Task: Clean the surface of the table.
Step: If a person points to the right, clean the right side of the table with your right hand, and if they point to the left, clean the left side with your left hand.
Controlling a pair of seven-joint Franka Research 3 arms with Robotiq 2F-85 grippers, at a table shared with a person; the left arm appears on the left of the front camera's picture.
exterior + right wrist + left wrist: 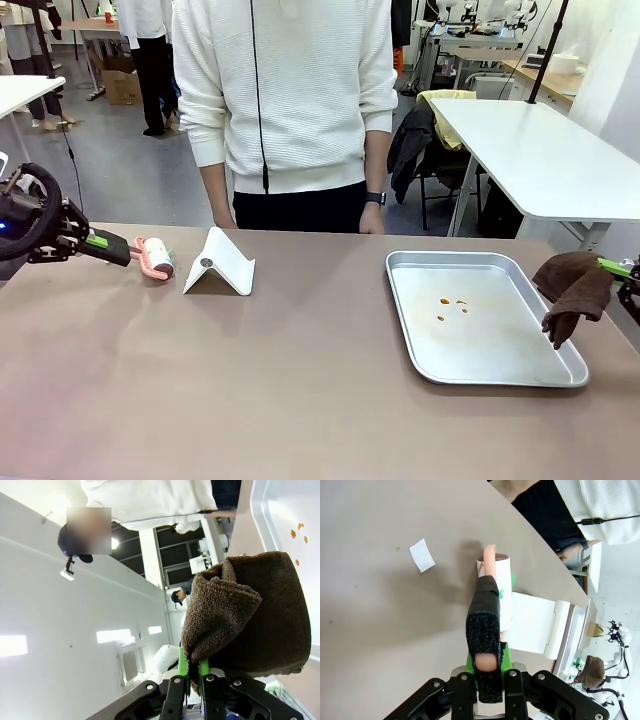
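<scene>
So that each side of the table point(250, 390) has its tool, I hold the left gripper point(97, 241) clamped on the lint roller point(155, 257), the right gripper point(620, 268) on the cloth point(570, 290).

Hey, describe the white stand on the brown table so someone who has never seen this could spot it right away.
On the wide brownish table, look left of the shiny metal tray, near the far edge. The stand is a white tent-shaped fold with a round grey spot, unlike the pink lint roller beside it.
</scene>
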